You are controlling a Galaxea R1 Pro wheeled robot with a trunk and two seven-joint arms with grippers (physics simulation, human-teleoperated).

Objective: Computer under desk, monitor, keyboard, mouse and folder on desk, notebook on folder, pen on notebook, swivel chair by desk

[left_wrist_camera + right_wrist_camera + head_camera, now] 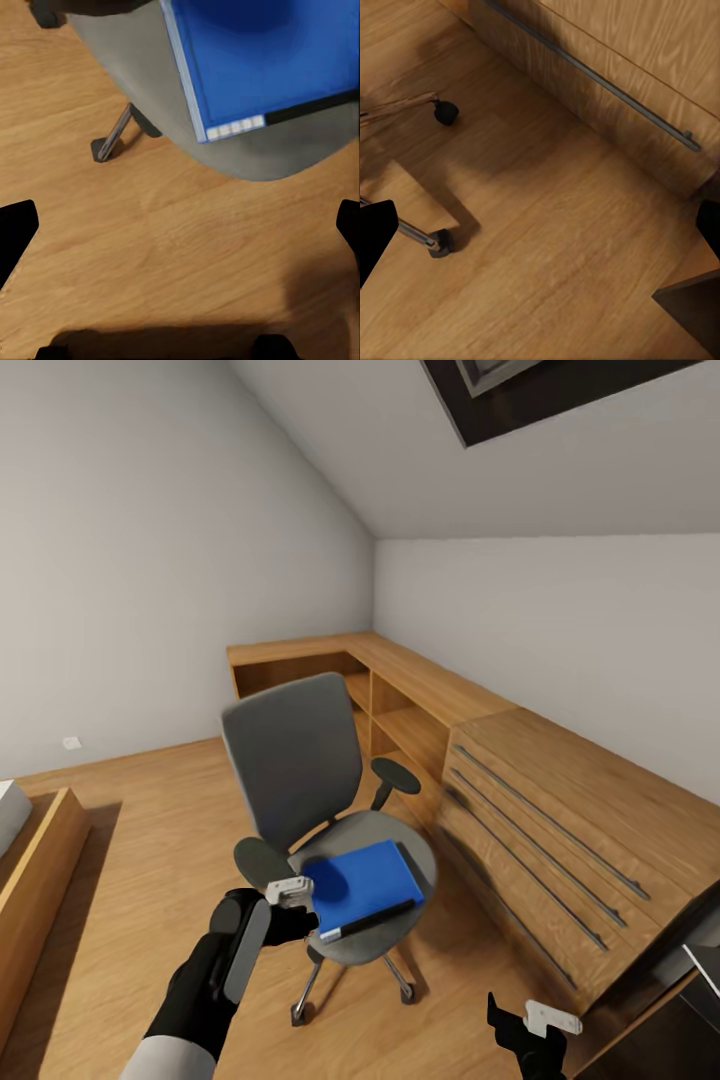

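The grey swivel chair (pixel 300 760) stands mid-room on the wood floor. On its seat (pixel 247 161) lies the bright blue folder (pixel 362 878) (pixel 262 60), with a black strip with a pale end along its near edge. My left gripper (pixel 292 900) (pixel 180 232) is open, hovering over the floor just off the seat's front-left rim, close to the folder's corner and not touching it. My right gripper (pixel 535 1020) (pixel 180 232) (pixel 540 225) is open and empty, high over the floor between the chair base and the drawer cabinet. The desk, monitor, keyboard, mouse, notebook and pen are out of view.
A light wooden drawer cabinet (pixel 560 840) (pixel 645 52) with long bar handles runs along the right, joined to low open shelves (pixel 400 710) in the corner. A wooden bed frame (pixel 40 880) is at the left. Chair casters (pixel 444 112) sit well below my right gripper. A dark slab corner (pixel 694 311) juts in.
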